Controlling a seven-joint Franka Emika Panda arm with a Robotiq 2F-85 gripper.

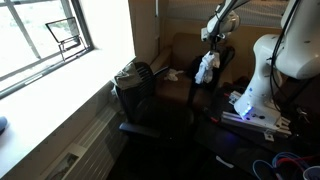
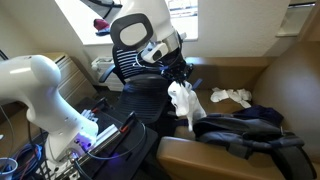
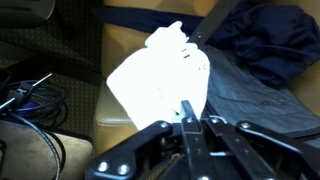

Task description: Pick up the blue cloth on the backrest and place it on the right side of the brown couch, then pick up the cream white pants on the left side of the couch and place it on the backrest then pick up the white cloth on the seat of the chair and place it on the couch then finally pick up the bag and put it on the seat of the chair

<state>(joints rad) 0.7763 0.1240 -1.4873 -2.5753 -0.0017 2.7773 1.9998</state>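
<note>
Two steps look complete; the hand (image 2: pixel 176 84), clamped shut on the white cloth (image 2: pixel 183 105), holds it above the brown couch (image 2: pixel 270 80); the final step remains.

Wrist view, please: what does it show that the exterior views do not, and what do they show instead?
Only the wrist view: the gripper seen close, shut on the white cloth's edge. Only the exterior views: the chair with its mesh backrest, and the window. Shared: the white cloth hanging above the brown couch, and the navy cloth lying on it.
</note>
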